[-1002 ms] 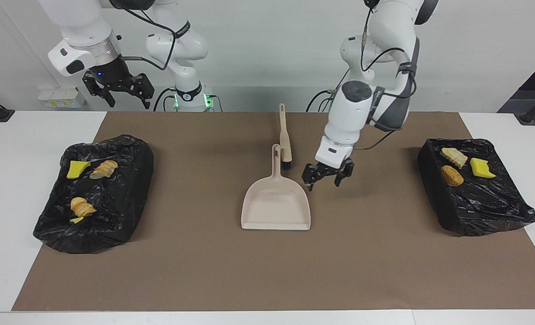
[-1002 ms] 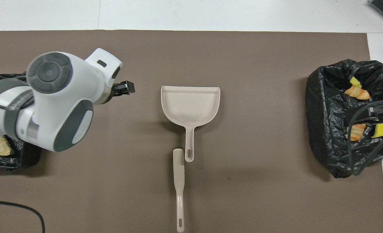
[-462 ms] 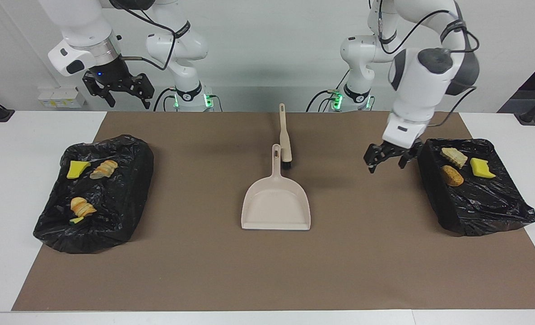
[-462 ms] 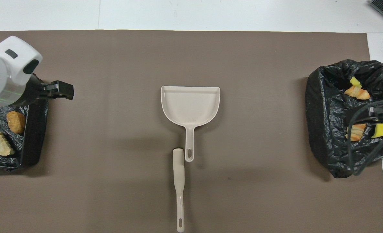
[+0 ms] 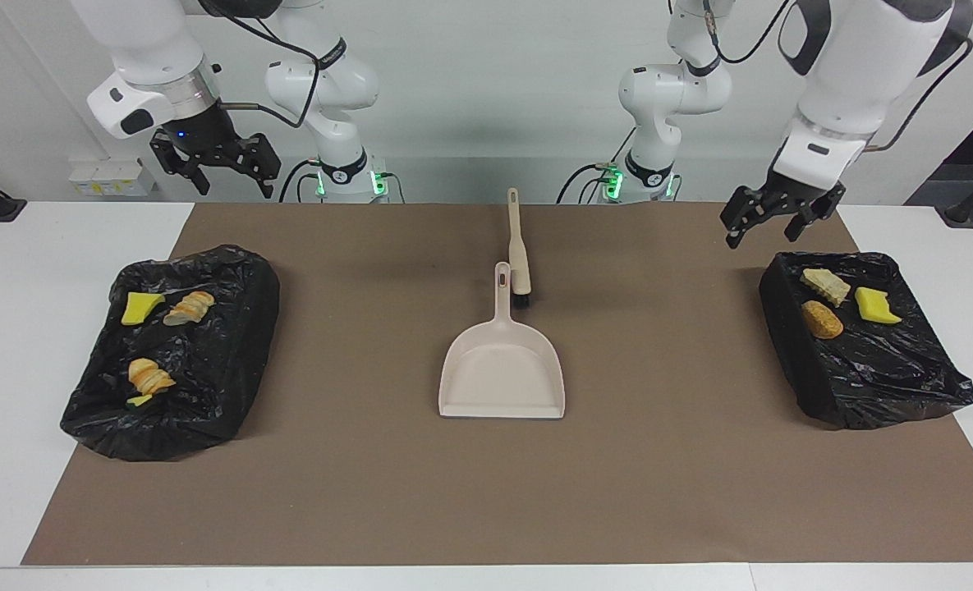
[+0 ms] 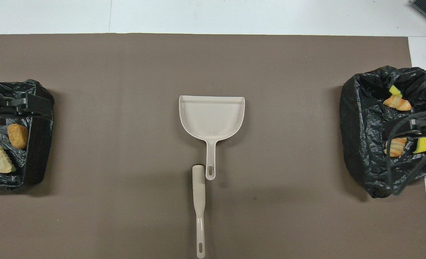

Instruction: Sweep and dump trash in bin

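The trash lies in two black-lined bins, one at each end of the table. In the bin at the left arm's end [image 5: 864,345] sit a yellow sponge piece [image 5: 874,305], a tan ridged chunk [image 5: 824,286] and a brown bread-like chunk [image 5: 821,319]; seen in the facing view, the brown chunk is at about seven o'clock of the tan one, the sponge at four o'clock of it. In the bin at the right arm's end [image 5: 207,361] lie a second yellow sponge piece [image 5: 140,308], a sliced bread-like chunk [image 5: 190,308] just beside it, and an orange striped chunk [image 5: 149,376] with a small yellow scrap touching it, farther from the robots.

Between the bins, mid-table on the brown mat [image 5: 667,460], rests the beige dustpan [image 5: 502,369], its pan bare and its handle pointing to twelve o'clock in the facing view, toward the robots. The beige black-bristled brush [image 5: 519,246] lies beside that handle, nearer to the robots, bristle end at the dustpan handle.

The left gripper [image 5: 775,220] hangs in the air near the bin at its end, fingers spread, holding nothing. The right gripper [image 5: 217,168] waits raised near the bin at its own end, fingers likewise apart and empty.
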Tool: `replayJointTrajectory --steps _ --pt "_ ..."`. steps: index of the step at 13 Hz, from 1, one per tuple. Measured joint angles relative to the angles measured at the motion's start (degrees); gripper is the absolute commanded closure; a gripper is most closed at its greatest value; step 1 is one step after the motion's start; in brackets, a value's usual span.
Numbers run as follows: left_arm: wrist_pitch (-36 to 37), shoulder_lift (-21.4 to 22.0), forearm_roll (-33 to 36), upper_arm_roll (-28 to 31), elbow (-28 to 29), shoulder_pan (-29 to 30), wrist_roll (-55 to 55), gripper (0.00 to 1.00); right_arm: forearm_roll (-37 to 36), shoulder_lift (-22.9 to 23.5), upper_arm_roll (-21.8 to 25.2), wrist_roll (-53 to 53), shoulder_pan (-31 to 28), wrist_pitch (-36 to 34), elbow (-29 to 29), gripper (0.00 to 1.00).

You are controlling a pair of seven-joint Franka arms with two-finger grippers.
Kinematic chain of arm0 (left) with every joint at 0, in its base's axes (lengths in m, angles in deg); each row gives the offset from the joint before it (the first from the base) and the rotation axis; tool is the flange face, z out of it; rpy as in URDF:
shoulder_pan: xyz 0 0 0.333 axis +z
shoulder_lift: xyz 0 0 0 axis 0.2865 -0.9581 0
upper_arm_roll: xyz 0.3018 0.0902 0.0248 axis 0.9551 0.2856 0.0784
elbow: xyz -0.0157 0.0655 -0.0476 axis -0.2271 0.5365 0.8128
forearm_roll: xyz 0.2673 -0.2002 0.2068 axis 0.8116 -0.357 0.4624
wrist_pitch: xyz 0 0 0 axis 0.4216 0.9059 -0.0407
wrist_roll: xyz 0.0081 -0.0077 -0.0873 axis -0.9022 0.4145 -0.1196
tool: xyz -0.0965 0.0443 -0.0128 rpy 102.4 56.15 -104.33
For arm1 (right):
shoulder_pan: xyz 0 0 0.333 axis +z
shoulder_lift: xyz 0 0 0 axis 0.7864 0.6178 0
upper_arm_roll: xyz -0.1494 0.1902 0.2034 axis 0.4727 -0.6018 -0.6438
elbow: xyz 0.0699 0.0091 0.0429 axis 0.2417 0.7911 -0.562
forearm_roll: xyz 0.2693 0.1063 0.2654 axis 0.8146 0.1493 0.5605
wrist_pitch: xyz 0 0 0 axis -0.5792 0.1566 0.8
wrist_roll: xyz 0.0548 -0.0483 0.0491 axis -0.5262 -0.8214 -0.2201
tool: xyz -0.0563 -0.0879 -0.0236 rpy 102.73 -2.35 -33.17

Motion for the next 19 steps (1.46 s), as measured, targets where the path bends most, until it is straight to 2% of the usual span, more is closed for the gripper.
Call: replayJointTrajectory --steps 5,19 --pt "1.18 3.43 -0.33 0.8 4.14 0.06 2.56 0.0 0.0 0.0 0.0 0.0 0.0 0.0 0.0 0.0" --pt "1.09 3.69 -0.35 1.04 4.46 0.73 2.83 0.0 0.0 0.0 0.0 0.0 0.0 0.0 0.0 0.0"
